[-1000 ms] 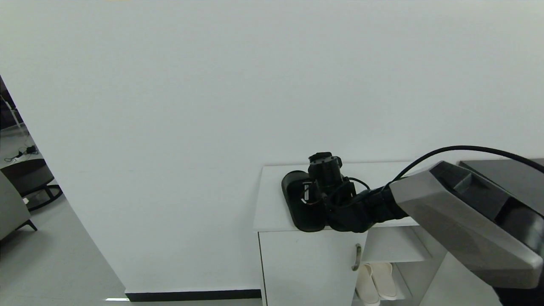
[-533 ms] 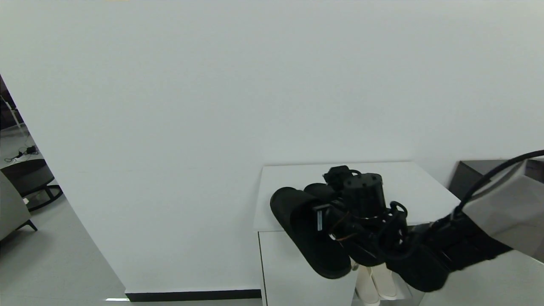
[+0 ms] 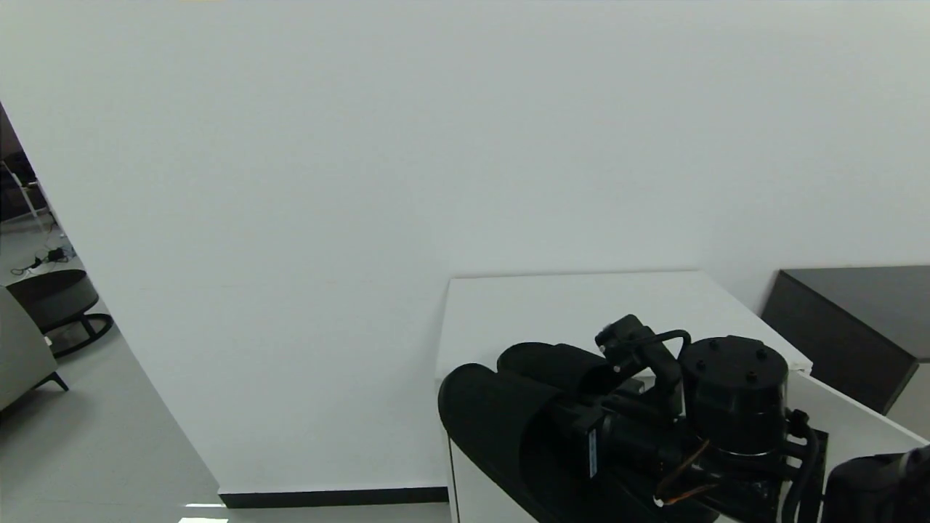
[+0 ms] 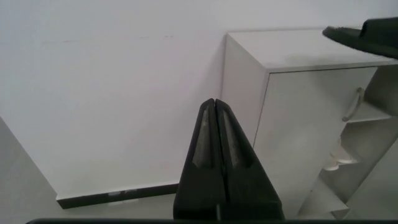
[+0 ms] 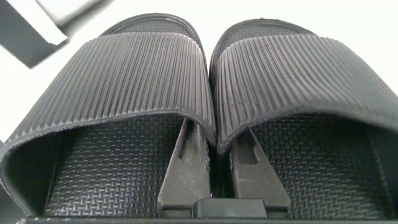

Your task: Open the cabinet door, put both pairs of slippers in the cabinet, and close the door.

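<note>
Right end effector (image 5: pixel 216 140) pinching two black slippers (image 5: pixel 140 71)

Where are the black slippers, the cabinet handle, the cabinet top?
black slippers (image 5: pixel 130 74): right wrist view, ribbed strap.
cabinet handle (image 4: pixel 354 104): left wrist view, bar's middle.
cabinet top (image 3: pixel 567 309): head view, bare surface.

White wall (image 3: pixel 363 145), most of frame. Black baseboard (image 3: pixel 334 497), btm centre. Dark tabletop (image 3: pixel 857 290), mid-right. Dark round stool (image 3: pixel 58 305), grey chair (image 3: pixel 18 363), left edge. Grey floor (image 3: pixel 87 450), lower left.
</note>
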`<state>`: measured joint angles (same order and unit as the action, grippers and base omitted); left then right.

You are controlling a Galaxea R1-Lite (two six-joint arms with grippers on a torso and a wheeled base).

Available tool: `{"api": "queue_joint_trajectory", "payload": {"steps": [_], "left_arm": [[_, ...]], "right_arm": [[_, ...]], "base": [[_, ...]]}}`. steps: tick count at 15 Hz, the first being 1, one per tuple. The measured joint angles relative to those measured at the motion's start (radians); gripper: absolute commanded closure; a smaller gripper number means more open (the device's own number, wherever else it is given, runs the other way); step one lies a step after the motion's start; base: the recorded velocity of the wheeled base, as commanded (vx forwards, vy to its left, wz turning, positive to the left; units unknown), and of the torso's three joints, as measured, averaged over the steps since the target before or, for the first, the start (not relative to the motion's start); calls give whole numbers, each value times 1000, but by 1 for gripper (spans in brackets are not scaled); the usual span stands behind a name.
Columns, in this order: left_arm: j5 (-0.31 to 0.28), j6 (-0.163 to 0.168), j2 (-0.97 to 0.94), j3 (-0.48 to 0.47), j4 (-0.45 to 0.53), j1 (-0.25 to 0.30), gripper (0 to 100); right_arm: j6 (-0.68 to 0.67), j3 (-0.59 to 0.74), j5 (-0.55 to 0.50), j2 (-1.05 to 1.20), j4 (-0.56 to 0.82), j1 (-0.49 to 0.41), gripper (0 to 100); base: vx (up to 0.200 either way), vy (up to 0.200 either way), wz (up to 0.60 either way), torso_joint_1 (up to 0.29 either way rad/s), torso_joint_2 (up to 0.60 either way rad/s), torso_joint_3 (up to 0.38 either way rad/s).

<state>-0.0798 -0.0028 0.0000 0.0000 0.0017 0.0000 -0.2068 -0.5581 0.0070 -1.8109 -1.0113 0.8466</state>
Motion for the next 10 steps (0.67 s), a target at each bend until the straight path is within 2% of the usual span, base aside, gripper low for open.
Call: {"api": "queue_joint_trajectory", "payload": {"steps": [5, 8, 10], "left_arm": [[0, 0, 0, 0, 0, 0, 100], [0, 0, 0, 0, 0, 0, 100], [0, 0, 0, 0, 0, 0, 100]], "right_arm": [[1, 39, 19, 20, -20, 1, 100], [0, 50, 31, 21, -61, 1, 100], [0, 84, 121, 22, -131, 2, 100]], "base": [[-200, 0, 0, -2, 1, 3], [0, 0, 0, 0, 0, 0], [0, 0, 0, 0, 0, 0]]}}
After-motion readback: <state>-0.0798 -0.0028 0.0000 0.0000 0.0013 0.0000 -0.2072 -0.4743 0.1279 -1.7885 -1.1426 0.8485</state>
